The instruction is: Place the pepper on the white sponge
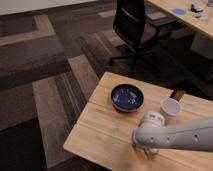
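floor [45, 75]: carpet in angled bands of dark brown, grey and tan; matte, flat pile.
table [100, 131]: light wood planks, visible grain, squared corner toward the carpet; the gripper hangs over its near part.
office chair [136, 27]: black, padded back and seat, star base; well beyond the table, far from the gripper.
second desk [197, 22]: pale wood top at the upper right; a blue flat disc and small pale items on it, too small to identify.
arm [175, 135]: white, smooth cylindrical shell, comes in from the right edge and ends in a rounded wrist housing.
blue bowl [127, 97]: dark glossy blue, round, shallow; beyond the gripper and slightly to its left, apart from it.
white cup [170, 108]: round, pale, open top; beyond the gripper to its right, just beside the wrist housing.
dark object [178, 93]: small, behind the cup at the far table edge; cannot identify.
gripper [148, 149]: pointing down at the tabletop near the front edge, under the wrist housing.
fingers: partly hidden by the wrist; cannot tell open or closed.
pepper / white sponge: neither can be seen in this view.
writing/labels: none readable.
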`<state>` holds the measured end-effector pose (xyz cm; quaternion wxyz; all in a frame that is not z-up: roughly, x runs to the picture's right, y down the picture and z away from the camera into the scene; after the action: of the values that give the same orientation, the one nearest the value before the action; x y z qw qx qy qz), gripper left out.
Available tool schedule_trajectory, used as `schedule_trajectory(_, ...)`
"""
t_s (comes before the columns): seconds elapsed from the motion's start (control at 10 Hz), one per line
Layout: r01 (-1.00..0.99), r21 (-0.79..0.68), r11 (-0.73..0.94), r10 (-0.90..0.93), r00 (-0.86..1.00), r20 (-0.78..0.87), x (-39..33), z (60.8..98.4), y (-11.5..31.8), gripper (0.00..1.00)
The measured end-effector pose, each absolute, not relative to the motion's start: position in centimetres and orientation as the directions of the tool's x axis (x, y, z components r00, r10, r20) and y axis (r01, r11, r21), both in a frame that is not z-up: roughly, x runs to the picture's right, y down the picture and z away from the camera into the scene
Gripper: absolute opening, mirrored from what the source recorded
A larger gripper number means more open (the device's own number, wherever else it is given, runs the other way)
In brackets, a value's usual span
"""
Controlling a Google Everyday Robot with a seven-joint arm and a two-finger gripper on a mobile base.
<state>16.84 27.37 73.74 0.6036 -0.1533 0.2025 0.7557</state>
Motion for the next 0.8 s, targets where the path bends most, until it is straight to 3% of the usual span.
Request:
schedule_trajectory(0.2,-0.974,0.121,-0.189,0.85,-0.224,-0.477,16.83,73.77,27.41,0.03)
schedule_trajectory(0.3,-0.974,0.121,-0.189,0.85,-0.224,-0.477,16.84,73.77,27.41,0.14)
schedule_trajectory(0.5,-0.974,0.121,-0.189,0.85,-0.224,-0.477,16.84,73.77,27.42,0.52)
schedule_trajectory(0.7,-0.974,0.126,-0.187,0.849,-0.224,-0.478,17.01,73.73,27.51,0.8)
schedule_trajectory(0.8,-0.974,0.128,-0.186,0.849,-0.225,-0.479,17.08,73.72,27.56,0.8)
